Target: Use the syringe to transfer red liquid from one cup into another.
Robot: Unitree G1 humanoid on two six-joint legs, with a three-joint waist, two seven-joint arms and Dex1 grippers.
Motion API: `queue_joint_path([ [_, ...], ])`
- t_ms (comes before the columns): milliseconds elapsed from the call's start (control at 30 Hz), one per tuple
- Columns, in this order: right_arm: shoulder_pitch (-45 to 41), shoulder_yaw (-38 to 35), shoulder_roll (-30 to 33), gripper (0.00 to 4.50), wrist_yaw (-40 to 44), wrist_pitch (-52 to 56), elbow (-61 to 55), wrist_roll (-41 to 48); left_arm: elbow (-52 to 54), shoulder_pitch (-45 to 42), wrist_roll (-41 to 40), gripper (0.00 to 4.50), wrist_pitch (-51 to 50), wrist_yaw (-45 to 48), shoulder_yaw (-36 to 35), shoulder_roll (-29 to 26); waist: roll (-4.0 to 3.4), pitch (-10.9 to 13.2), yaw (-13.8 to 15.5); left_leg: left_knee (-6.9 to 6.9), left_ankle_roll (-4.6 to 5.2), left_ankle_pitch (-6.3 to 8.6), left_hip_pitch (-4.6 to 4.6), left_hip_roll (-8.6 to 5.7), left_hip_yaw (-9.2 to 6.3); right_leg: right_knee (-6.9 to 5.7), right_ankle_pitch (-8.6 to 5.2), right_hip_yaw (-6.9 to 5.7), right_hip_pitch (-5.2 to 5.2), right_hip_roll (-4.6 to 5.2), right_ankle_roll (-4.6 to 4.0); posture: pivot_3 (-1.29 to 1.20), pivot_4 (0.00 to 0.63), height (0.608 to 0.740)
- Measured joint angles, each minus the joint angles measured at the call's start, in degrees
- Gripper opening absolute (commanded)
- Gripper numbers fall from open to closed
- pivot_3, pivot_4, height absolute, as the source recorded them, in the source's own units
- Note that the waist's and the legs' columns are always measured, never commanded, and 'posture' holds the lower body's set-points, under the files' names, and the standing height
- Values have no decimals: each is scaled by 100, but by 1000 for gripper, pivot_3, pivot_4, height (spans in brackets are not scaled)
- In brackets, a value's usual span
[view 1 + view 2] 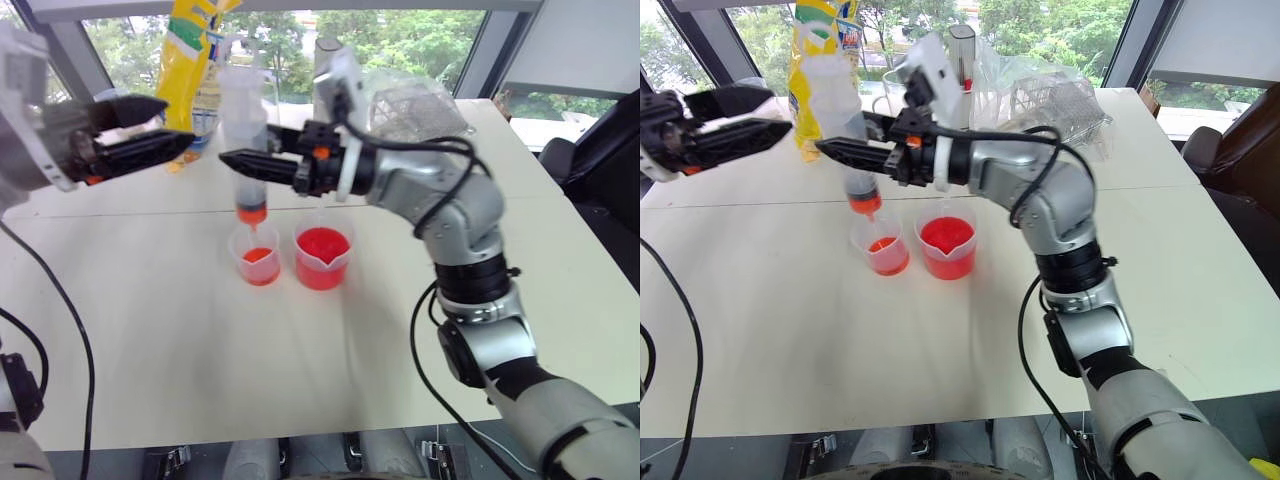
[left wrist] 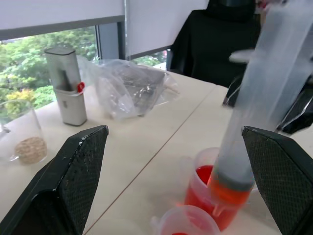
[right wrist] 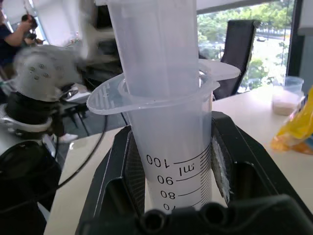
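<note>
My right gripper [image 1: 243,160] is shut on the barrel of the syringe [image 1: 245,140] and holds it upright. A little red liquid [image 1: 252,211] sits at the syringe's low end, which hangs just above the smaller cup [image 1: 258,256]. That cup holds a shallow layer of red liquid. Right beside it stands the larger cup [image 1: 322,255], more than half full of red liquid. The right wrist view shows the graduated barrel [image 3: 173,161] clamped between the fingers. My left gripper [image 1: 172,122] is open, empty and level, off to the left of the syringe.
At the table's far side are a yellow bag [image 1: 190,50], a white canister [image 2: 66,83], a crumpled clear plastic bag [image 1: 410,110] and a clear cup of beige grains [image 2: 29,147]. A black chair [image 1: 600,150] stands at the right.
</note>
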State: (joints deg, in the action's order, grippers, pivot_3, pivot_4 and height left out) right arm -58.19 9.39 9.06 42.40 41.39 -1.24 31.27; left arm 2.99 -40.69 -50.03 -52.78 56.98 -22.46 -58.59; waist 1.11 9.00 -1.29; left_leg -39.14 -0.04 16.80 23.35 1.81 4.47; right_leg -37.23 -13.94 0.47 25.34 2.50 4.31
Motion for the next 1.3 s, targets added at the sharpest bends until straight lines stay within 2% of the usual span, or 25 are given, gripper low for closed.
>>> queue_joint_path([
  [167, 323, 427, -138, 1460, 218, -724, 734, -544, 275, 292, -335, 4484, -320, -10, -447, -235, 1, 1, 29, 0, 0, 0, 3, -2, -1, 1, 0, -1, 0, 6, 0, 0, 150, 740],
  [367, 426, 610, -184, 1460, 425, -1078, 880, -828, 558, 337, -470, 4484, -406, -201, -458, -221, 5, 2, 12, -1, -1, 0, 2, -1, -1, -1, 0, -2, 0, 5, 0, 0, 150, 740],
  [900, 488, 620, -302, 1460, 561, -1172, 936, -1094, 741, 36, -389, 4484, -280, -756, 422, 541, 5, 2, 9, -1, -2, -1, 1, -1, -1, -2, 1, -1, 0, 4, 1, 0, 150, 740],
  [1000, 489, 619, -312, 1460, 565, -1172, 936, -1116, 751, -37, -362, 3697, -241, -811, 551, 667, 5, 2, 13, -1, -2, -1, 1, -2, 0, -2, 1, -1, 0, 5, 1, 0, 150, 740],
  [1233, 552, 614, -346, 1460, 536, -1157, 936, -1197, 865, -58, -365, 160, -187, -834, 647, 754, 5, 2, 9, 0, -2, -1, 1, -1, -1, -2, 1, -1, 0, 4, 1, 0, 150, 740],
  [1300, 559, 614, -351, 1460, 537, -1147, 936, -1196, 893, -52, -364, 68, -189, -835, 652, 752, 5, 2, 6, -1, -2, -1, 1, -1, -1, -2, 1, -1, 0, 4, 1, 0, 150, 740],
])
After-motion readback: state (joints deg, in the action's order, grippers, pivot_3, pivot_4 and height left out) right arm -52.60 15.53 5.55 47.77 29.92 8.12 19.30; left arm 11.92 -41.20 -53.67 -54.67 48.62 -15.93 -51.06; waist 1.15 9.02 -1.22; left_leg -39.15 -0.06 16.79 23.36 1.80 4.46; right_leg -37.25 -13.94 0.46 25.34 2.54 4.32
